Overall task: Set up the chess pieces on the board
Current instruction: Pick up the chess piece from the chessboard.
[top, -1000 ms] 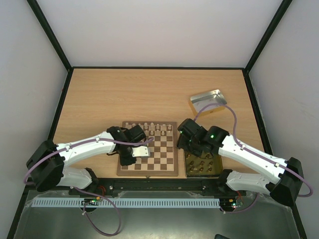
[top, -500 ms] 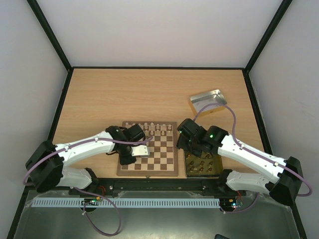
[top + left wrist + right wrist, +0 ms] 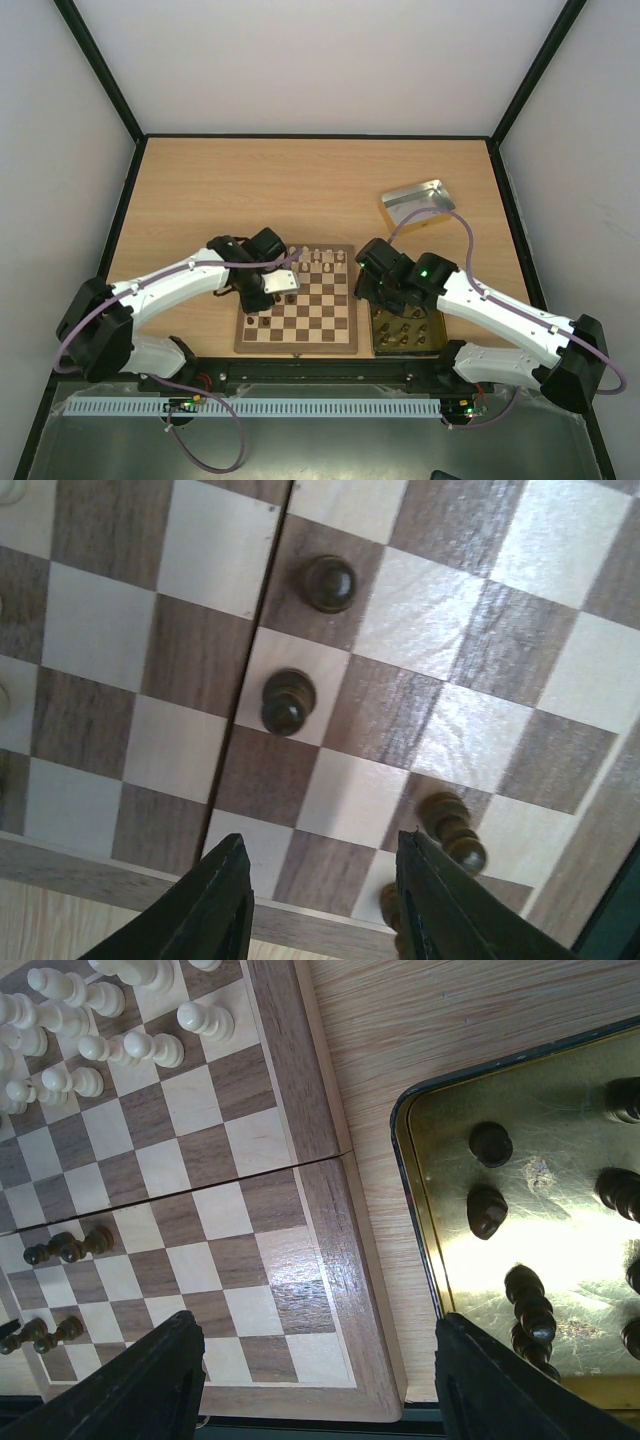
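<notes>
Seen from above, two white robot arms reach over a wooden bench [image 3: 200, 190] toward the board [image 3: 296, 347], a checked chessboard lying near the arms' bases. Pale chess pieces [image 3: 317, 257] stand along its far rows, and a few dark chess pieces [image 3: 329, 583] sit on its near left part. More dark pieces [image 3: 490, 1143] wait in a gold tin [image 3: 560, 1225] just beside the board's right edge, and a silver tin [image 3: 417, 203] lies farther back on the right. The left end effector [image 3: 322, 845] hovers over the board's left edge, about midway along it, its fingers [image 3: 225, 905] partly spread with nothing between them. One dark piece [image 3: 452, 830] stands upright on the board, right by the finger on the right of the left wrist view. The right end effector [image 3: 318, 1325] is spread wide and empty above the board's right border, where board and tin run side by side. The coming move probably turns on this: the tin's pieces lie to the right of the right end effector, and the right arm is much the nearer. The tin pieces appear to stand upright, which would suit a pinch from above. No brand, label or readable writing shows on the board, tins or arms.
</notes>
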You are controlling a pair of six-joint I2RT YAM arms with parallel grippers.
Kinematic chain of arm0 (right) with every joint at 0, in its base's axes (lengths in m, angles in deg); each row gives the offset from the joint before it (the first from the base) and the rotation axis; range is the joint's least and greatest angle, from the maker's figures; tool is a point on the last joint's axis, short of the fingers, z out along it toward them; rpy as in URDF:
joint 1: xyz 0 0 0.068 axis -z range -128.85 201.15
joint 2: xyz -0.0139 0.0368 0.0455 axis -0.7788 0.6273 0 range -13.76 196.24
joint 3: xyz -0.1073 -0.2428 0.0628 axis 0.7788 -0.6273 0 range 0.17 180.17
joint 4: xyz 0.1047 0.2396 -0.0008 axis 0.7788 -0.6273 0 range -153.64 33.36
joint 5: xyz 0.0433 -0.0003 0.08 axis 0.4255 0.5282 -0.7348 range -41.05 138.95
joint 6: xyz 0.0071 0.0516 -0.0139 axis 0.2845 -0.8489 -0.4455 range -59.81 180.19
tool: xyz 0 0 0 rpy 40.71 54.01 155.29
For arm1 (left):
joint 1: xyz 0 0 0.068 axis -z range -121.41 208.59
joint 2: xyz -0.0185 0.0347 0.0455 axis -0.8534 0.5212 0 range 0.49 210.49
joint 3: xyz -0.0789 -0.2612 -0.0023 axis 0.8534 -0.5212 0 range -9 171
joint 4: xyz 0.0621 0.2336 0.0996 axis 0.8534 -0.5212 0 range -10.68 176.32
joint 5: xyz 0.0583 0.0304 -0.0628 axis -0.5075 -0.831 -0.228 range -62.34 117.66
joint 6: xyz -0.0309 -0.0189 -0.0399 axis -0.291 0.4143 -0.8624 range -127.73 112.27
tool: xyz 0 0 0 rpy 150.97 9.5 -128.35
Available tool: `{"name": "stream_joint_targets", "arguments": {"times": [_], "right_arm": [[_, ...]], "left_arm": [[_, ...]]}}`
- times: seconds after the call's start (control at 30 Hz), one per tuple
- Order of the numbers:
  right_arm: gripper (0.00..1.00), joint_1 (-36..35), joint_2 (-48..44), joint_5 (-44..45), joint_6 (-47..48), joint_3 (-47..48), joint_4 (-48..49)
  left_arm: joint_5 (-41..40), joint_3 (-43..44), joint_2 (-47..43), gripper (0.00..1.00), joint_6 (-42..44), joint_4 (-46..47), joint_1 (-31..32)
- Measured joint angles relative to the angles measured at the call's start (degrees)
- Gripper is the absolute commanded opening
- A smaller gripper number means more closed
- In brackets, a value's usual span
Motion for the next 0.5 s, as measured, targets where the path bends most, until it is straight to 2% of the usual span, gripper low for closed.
{"name": "stream_joint_targets", "arguments": {"times": [0.27,0.5], "right_arm": [[0.63,0.0,-0.2,0.02,-0.2,0.0,-0.04],[0.63,0.0,-2.01,0.11,-1.01,-0.39,-0.24]], "left_arm": [[-0.46,1.55,4.26,0.42,0.92,1.95,-1.36],[-0.39,3.56,7.28,0.38,1.03,3.96,-1.38]]}}
